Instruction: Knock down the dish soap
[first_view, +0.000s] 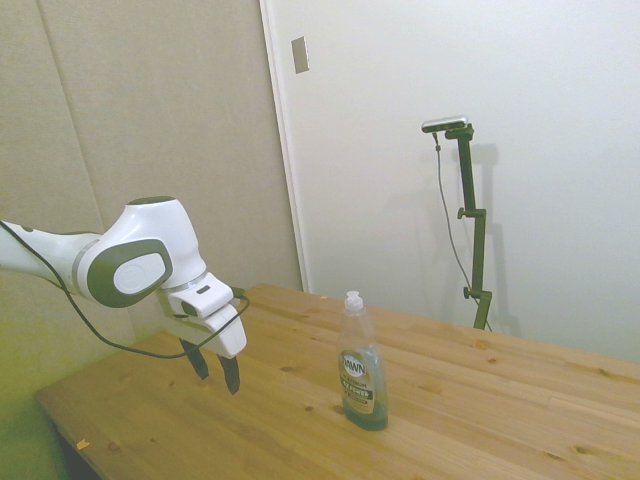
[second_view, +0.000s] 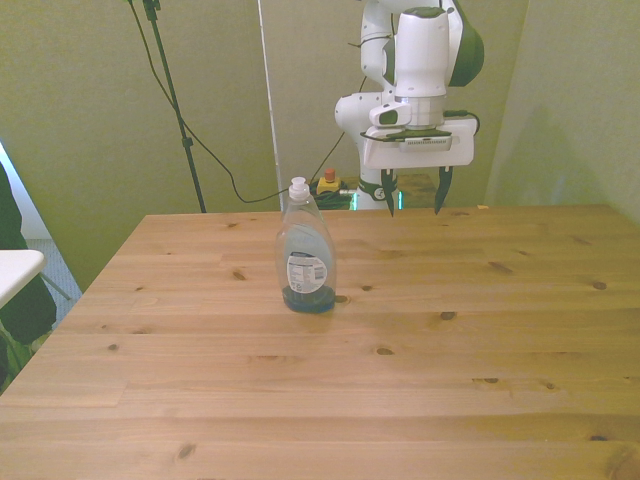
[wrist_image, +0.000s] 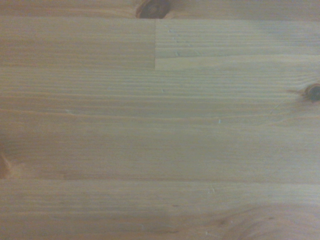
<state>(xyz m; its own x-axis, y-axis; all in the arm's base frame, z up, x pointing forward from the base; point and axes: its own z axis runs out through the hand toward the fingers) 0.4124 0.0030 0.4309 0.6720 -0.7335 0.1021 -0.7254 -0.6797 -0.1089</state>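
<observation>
The dish soap (first_view: 362, 365) stands upright on the wooden table (first_view: 480, 400), a slim clear bottle with teal liquid, a white cap and a mostly white label. In the front view the dish soap (second_view: 305, 250) is left of the table's middle. My gripper (first_view: 216, 368) hangs above the table to the bottle's left in the side view, well apart from it. In the front view my gripper (second_view: 412, 198) is behind the bottle and toward the front view's right, open, with nothing between its fingers. The wrist view holds only bare wood (wrist_image: 160, 130).
A small yellow and red object (second_view: 328, 182) sits beyond the table's far edge. At the front view's left edge a dark shape (second_view: 20, 300) and a white surface (second_view: 15, 268) stand beside the table.
</observation>
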